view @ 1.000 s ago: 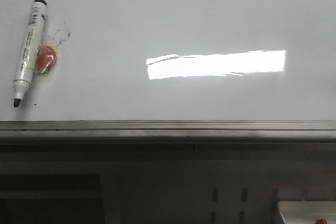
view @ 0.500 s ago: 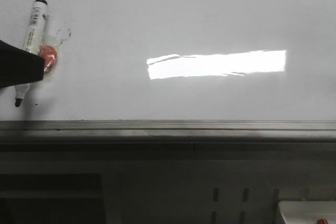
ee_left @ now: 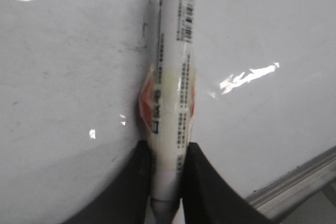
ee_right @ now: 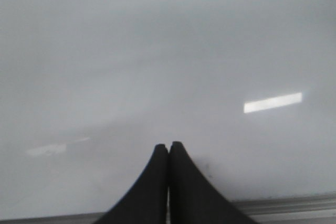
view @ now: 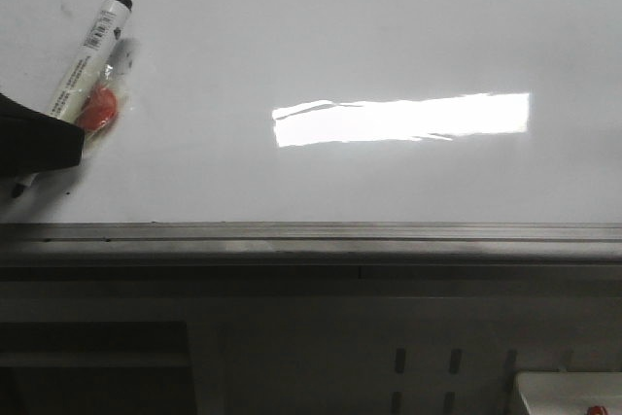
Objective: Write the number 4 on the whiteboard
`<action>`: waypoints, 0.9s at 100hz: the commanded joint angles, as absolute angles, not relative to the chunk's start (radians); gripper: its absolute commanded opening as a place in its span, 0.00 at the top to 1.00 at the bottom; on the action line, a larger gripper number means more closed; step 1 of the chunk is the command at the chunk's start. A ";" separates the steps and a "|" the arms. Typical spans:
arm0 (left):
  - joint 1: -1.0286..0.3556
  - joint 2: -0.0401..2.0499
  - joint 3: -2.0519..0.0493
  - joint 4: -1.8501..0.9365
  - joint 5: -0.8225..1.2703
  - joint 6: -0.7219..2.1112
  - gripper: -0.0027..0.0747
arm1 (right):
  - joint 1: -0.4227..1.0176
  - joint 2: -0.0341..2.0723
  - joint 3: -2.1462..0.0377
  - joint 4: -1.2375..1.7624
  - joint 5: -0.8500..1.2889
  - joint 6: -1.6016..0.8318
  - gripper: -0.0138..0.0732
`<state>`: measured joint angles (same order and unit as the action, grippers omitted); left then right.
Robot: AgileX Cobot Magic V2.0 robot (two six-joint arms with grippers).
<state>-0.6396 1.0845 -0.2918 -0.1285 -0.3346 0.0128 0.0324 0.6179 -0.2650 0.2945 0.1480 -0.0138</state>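
Observation:
The whiteboard (view: 389,26) fills the front view, glossy white with a bright light reflection. No number 4 shows on it. A white marker (view: 86,61) with a black end cap, a barcode and a red piece taped to its side lies tilted at the board's left. My left gripper (view: 39,143) comes in from the left edge and is shut on the marker's lower barrel. In the left wrist view the black fingers (ee_left: 137,182) clamp the marker (ee_left: 173,93) on both sides. My right gripper (ee_right: 169,148) is shut and empty over bare whiteboard (ee_right: 157,51). It is out of the front view.
A grey metal edge rail (view: 311,235) runs along the board's near edge, with a dark grey frame (view: 292,337) below. A white box with a red part (view: 569,394) sits at the lower right corner. The rail also shows in the left wrist view (ee_left: 294,184).
My left gripper came in from the left and closed on the marker. The marker has swung, its capped end now further right and higher, its tip lower left. The faint smudges beside it no longer show.

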 commanded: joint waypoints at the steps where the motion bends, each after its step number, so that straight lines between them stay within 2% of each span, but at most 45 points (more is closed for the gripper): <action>1: -0.645 1.042 -0.323 0.000 -0.435 0.007 0.99 | 0.087 0.629 -0.346 0.295 0.176 -0.085 0.92; 10: -0.645 1.001 -0.323 0.211 -0.438 0.007 0.99 | 0.198 0.639 -0.416 0.295 0.232 -0.161 0.92; 31: -0.645 0.948 -0.323 0.558 -0.498 0.007 0.99 | 0.571 0.741 -0.573 0.294 0.246 -0.197 0.89; 37: -0.645 0.948 -0.323 0.618 -0.550 0.007 0.99 | 0.672 0.783 -0.613 0.286 0.264 -0.211 0.81; 42: -0.645 0.950 -0.323 0.658 -0.589 0.007 0.99 | 0.752 0.822 -0.645 0.279 0.271 -0.227 0.71; 43: -0.645 0.950 -0.323 0.669 -0.594 0.007 0.99 | 0.771 0.833 -0.654 0.280 0.271 -0.230 0.65; 44: -0.645 0.950 -0.323 0.674 -0.601 0.007 0.99 | 0.781 0.838 -0.658 0.280 0.269 -0.230 0.65; 46: -0.645 0.950 -0.323 0.686 -0.609 0.007 0.99 | 0.814 0.853 -0.671 0.277 0.265 -0.232 0.58; 53: -0.645 0.950 -0.323 0.712 -0.627 0.007 0.99 | 0.862 0.899 -0.709 0.275 0.254 -0.232 0.44; 57: -0.645 0.950 -0.323 0.731 -0.630 0.007 0.99 | 0.867 0.919 -0.728 0.275 0.244 -0.232 0.39; 90: -0.645 0.978 -0.323 0.772 -0.635 0.007 0.99 | 0.943 1.047 -0.822 0.273 0.227 -0.261 0.39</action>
<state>-0.6396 0.9712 -0.2918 0.7966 -0.5602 0.0128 0.9140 1.0320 -0.7688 0.2821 0.3082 -0.2271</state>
